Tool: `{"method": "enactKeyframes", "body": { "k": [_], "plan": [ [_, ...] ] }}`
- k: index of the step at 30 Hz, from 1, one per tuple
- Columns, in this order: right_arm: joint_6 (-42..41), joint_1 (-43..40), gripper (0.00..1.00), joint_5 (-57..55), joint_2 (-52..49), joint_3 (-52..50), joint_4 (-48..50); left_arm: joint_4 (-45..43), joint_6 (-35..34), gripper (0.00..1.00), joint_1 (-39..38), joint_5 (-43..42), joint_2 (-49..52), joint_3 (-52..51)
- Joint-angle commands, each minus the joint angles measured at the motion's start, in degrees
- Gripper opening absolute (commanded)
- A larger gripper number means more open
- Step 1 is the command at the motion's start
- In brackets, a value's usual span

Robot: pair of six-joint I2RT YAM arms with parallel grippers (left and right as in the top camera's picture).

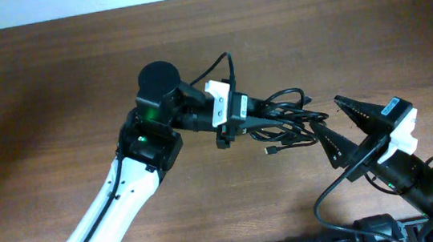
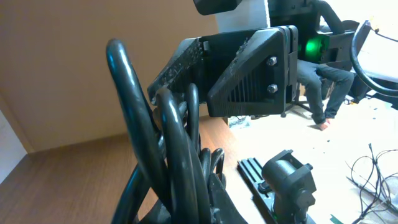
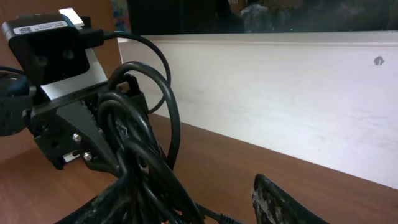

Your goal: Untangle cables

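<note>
The tangle of thin black cables (image 1: pixel 289 117) hangs bunched in the air high over the brown wooden table (image 1: pixel 51 82), right between the two arms. The left gripper (image 1: pixel 260 118) is in at the tangle's left side, fingers pressed together and pinching a bundle of loops; up close, the cords (image 2: pixel 174 143) rise thick right in front of its camera. The right gripper (image 1: pixel 326 114) faces it with fingers (image 3: pixel 280 202) spread wide, and the tangle's right edge just reaches its tips. One small plug end (image 1: pixel 270 151) trails loose below.
</note>
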State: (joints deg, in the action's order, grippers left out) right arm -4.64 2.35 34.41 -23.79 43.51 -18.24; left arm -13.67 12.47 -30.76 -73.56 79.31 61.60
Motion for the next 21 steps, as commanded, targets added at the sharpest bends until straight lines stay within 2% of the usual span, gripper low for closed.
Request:
{"method": "enactKeyframes", "body": {
  "k": [1, 7, 11, 13, 16, 18, 21],
  "plan": [
    [0.2, 0.2, 0.57, 2.4, 0.4, 0.5, 0.5, -0.4, 1.2, 0.0, -0.2, -1.2, -0.1, 0.5],
    [1.4, 0.2, 0.56, 4.8, 0.4, 0.5, 1.0, -2.8, 1.2, 0.0, -2.7, -1.2, -0.1, 0.5],
    [1.4, 0.2, 0.38, 5.1, 0.4, 0.5, 0.9, -4.9, 1.1, 0.0, -3.5, -0.7, -0.1, 0.5],
    [1.4, 0.2, 0.22, 5.0, 0.4, 0.5, 0.9, -5.4, 1.1, 0.0, -3.5, -0.6, -0.1, 0.5],
    [1.4, 0.2, 0.09, 5.0, 0.4, 0.5, 1.0, -5.7, 1.1, 0.05, -3.5, 1.1, -0.1, 0.5],
    [1.4, 0.2, 0.06, 4.8, 0.4, 0.5, 1.0, -5.7, 1.1, 0.08, -3.5, 3.1, -0.1, 0.5],
    [1.4, 0.2, 0.04, 3.2, 0.4, 0.5, 0.7, -5.8, 1.1, 0.18, -3.5, 3.1, -0.1, 0.5]
  ]
}}
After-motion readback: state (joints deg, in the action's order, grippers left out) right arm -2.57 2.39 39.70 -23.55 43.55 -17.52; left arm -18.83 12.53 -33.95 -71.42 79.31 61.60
